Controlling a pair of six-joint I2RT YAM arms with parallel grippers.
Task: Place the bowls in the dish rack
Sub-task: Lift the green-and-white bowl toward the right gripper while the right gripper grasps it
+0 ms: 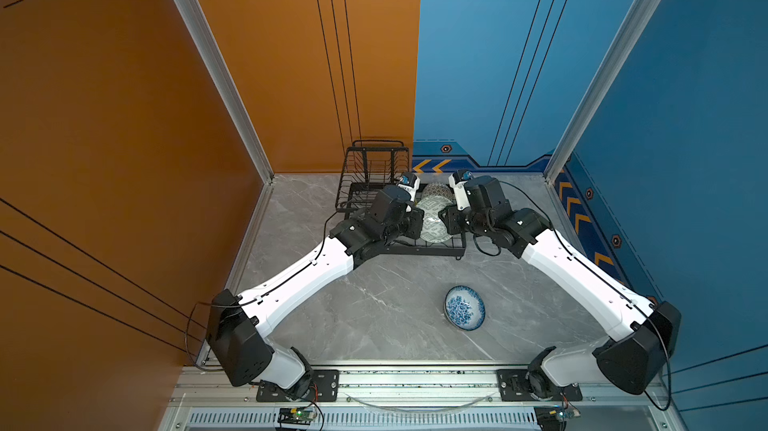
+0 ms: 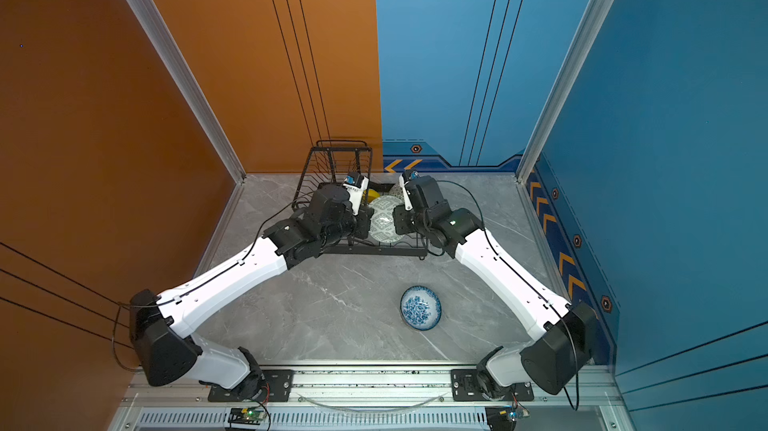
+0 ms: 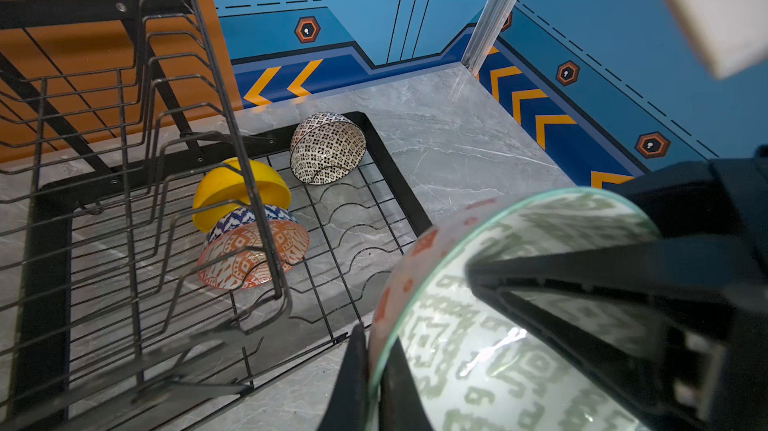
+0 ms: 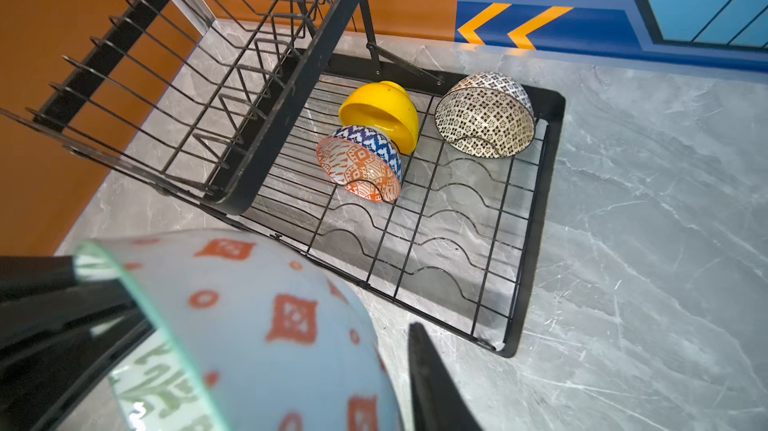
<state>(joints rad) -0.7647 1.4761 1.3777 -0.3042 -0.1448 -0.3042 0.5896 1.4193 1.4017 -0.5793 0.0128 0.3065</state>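
Left tool clamps green bowl rim over dish rack. Right tool straddles same rim; can't tell if it's gripping.

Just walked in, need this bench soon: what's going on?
The left gripper is shut on the rim of a pale green patterned bowl over a black wire dish rack; the right gripper straddles the bowl's wall, grip unclear. A plain yellow bowl, an orange-white geometric bowl and a dark-white patterned bowl stand in the rack's tray. A blue-white floral bowl lies on the grey marble table.
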